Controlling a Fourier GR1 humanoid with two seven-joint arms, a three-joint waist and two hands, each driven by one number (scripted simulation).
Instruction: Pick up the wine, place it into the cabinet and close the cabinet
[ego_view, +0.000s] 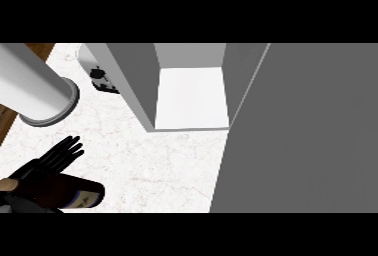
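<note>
The wine bottle (74, 194), dark with a pale label near its right end, stands upright at the lower left, close to the view's edge. My left hand (46, 167) is open beside it, fingers (68, 149) pointing up and right past the bottle. The bottle's left part shows in front of the hand. The grey cabinet (136, 80) stands at the top middle with its white inside (190, 97) showing. Its open door (303, 130) is a large grey panel filling the right side. The bottle is well to the lower left of the opening. My right hand does not show.
A tall pale cylinder (33, 82) with a wider ring at its foot stands at the upper left, near the counter's brown left edge (6, 125). A small black and white object (103, 80) sits against the cabinet's left wall. Marbled counter (162, 170) lies between hand and cabinet.
</note>
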